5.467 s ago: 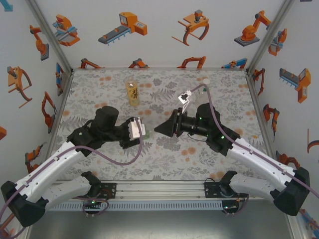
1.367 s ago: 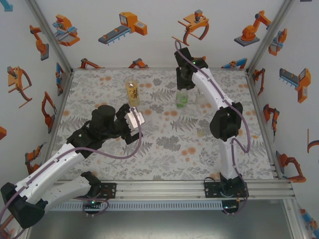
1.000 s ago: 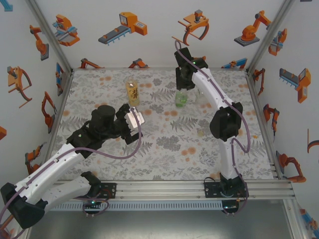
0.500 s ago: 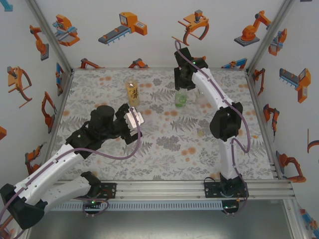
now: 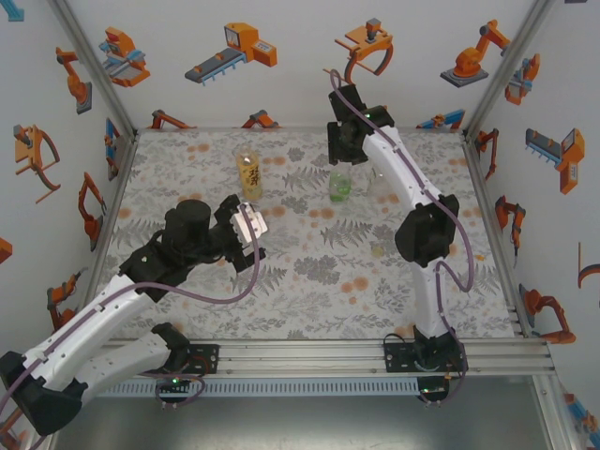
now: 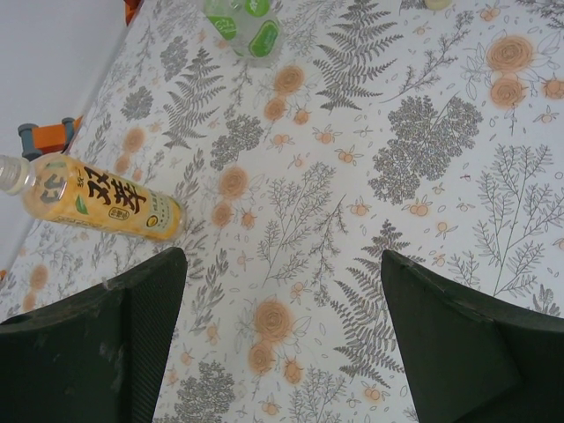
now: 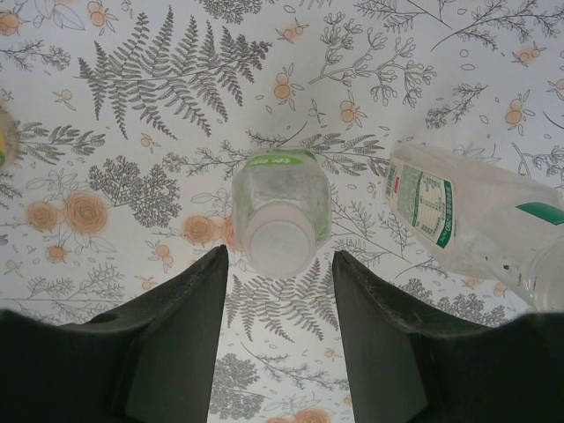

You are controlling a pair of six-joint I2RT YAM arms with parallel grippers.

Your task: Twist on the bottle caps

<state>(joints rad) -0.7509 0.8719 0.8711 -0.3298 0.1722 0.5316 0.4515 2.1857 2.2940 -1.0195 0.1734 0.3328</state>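
The cloth (image 5: pixel 309 281) is whitish, printed with grey ferns and orange blooms. The amber bottle (image 6: pixel 101 204) carries dark lettering. The squat bottle (image 7: pixel 282 189) is green-tinted with a whitish cap (image 7: pixel 279 245). The clear bottle (image 7: pixel 463 220) wears a green-and-white label.

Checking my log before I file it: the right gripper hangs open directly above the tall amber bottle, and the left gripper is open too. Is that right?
Not quite. The right gripper hangs open above the squat green-tinted bottle, not the amber bottle; the right wrist view shows it below the spread fingers. The left gripper is open too.
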